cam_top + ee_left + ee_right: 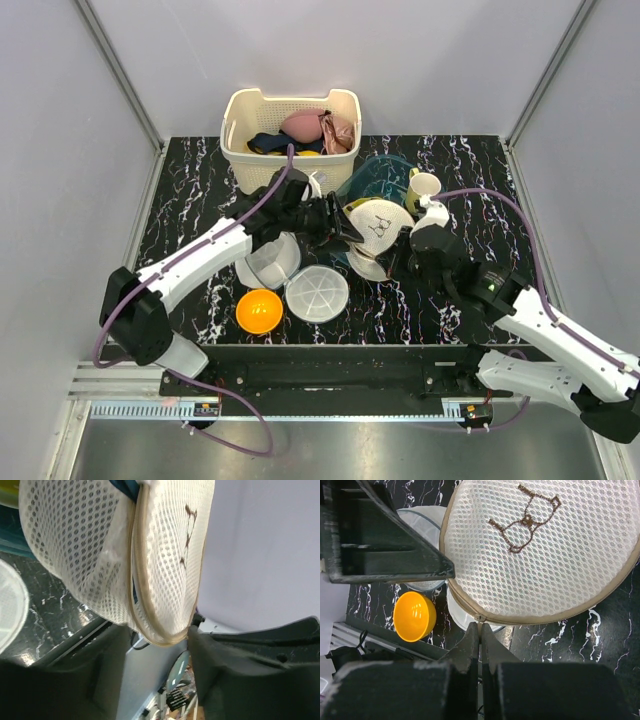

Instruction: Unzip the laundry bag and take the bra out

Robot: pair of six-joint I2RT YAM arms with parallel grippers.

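The laundry bag, a round cream mesh case with a dark glasses-like logo, is held tilted above the table's middle. My left gripper is closing on its left rim. In the left wrist view the bag sits between the two dark fingers. A dark blue sliver shows between the two halves at the top; I cannot tell if it is the bra. My right gripper is shut on the zip pull at the bag's lower rim. It also shows in the top view.
A cream basket at the back holds a pink bra and dark items. An orange bowl, white ribbed dishes, a teal bowl and a pale yellow cup surround the bag. The orange bowl also shows in the right wrist view.
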